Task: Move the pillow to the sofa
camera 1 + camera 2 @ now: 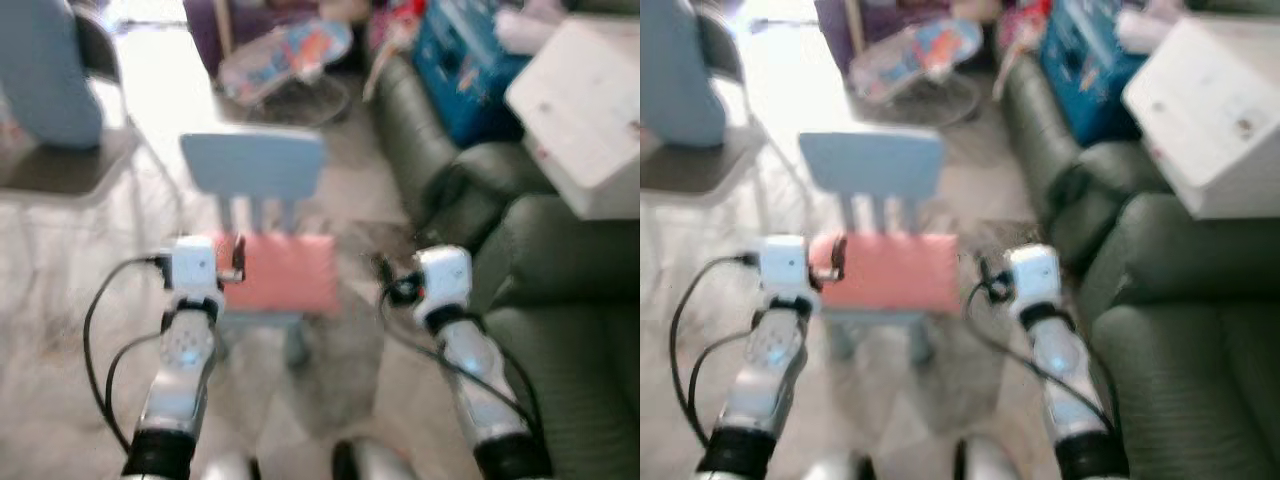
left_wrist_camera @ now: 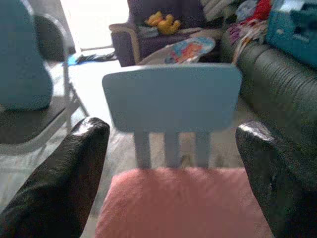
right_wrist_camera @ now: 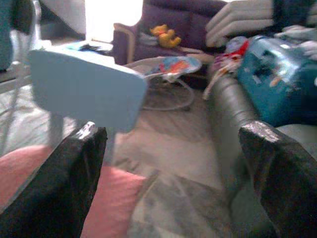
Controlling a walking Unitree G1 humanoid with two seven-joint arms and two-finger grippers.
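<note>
The task is barely begun: the flat pink pillow (image 1: 285, 272) lies on the small pale-blue chair (image 1: 255, 165), both claws, left (image 2: 171, 198) and right (image 3: 171, 178), open and empty, the dark-green leather sofa (image 1: 560, 300) unreached.

Pink pillow (image 1: 288, 272) on blue chair (image 1: 254, 166)
</note>
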